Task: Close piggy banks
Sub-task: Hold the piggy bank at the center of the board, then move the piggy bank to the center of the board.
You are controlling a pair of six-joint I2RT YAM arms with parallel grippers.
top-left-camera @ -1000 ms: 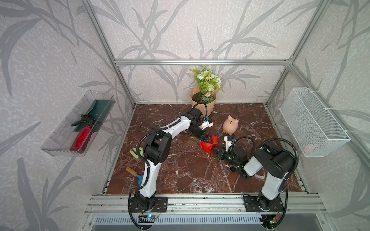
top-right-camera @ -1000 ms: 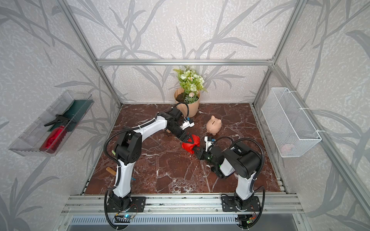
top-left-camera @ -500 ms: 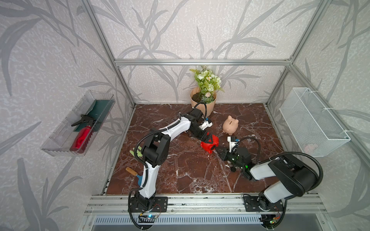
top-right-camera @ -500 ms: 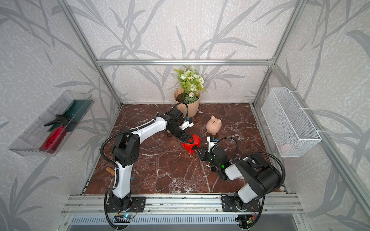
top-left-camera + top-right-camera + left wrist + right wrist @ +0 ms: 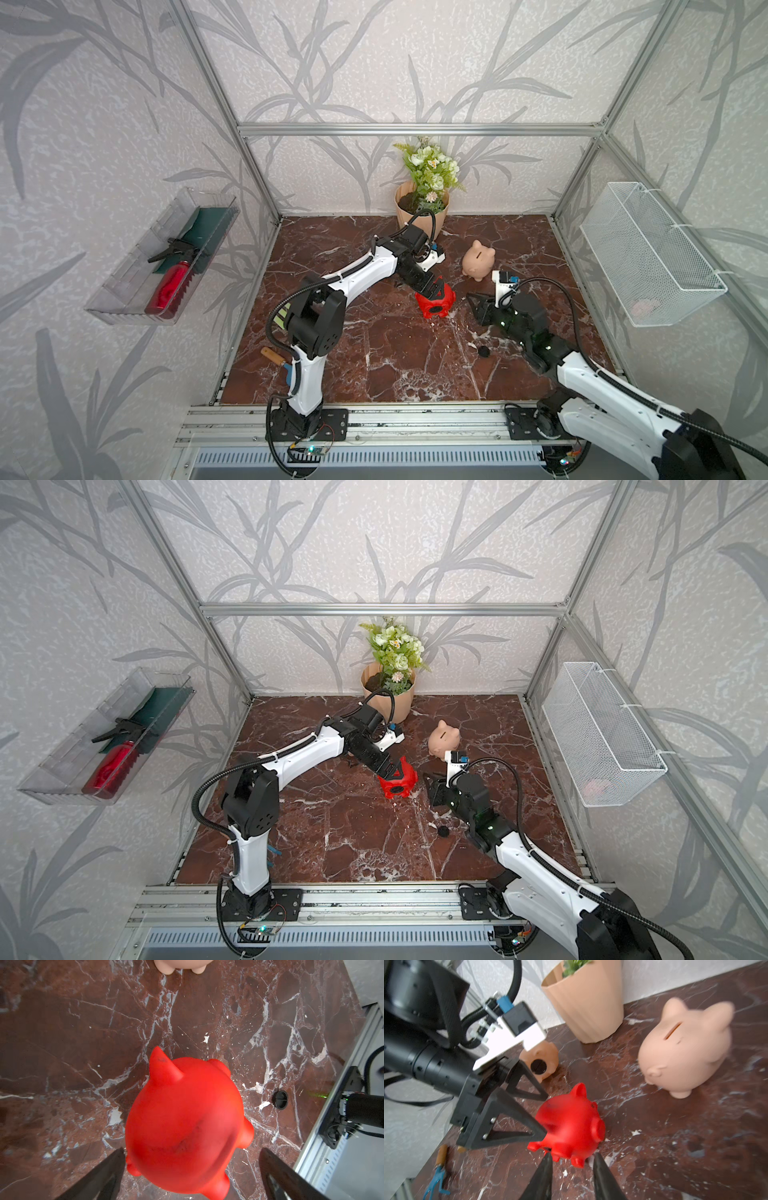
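Observation:
A red piggy bank [image 5: 435, 300] [image 5: 398, 781] lies on its side mid-table, with a dark round patch on its belly turned to the front. My left gripper [image 5: 192, 1167] stands open astride it; one finger [image 5: 108, 1174] is almost against the red pig [image 5: 187, 1115] and the other is clear of it. My right gripper [image 5: 572, 1156] [image 5: 473, 300] is open just to the right of the red pig and holds nothing. A peach piggy bank [image 5: 478, 259] [image 5: 685, 1049] stands upright behind. A smaller tan piggy bank [image 5: 543, 1057] lies with a black plug in its belly.
A loose black plug [image 5: 483, 351] [image 5: 280, 1099] lies on the marble in front of my right gripper. The ribbed flowerpot [image 5: 422, 212] stands at the back. A wooden-handled garden tool [image 5: 272, 355] lies front left. A wire basket [image 5: 648, 253] and a clear tray [image 5: 162, 257] hang on the side walls.
My right gripper has drawn back a little from the red pig and its jaws have widened, while that arm's elbow dropped low. My left gripper stays around the red pig.

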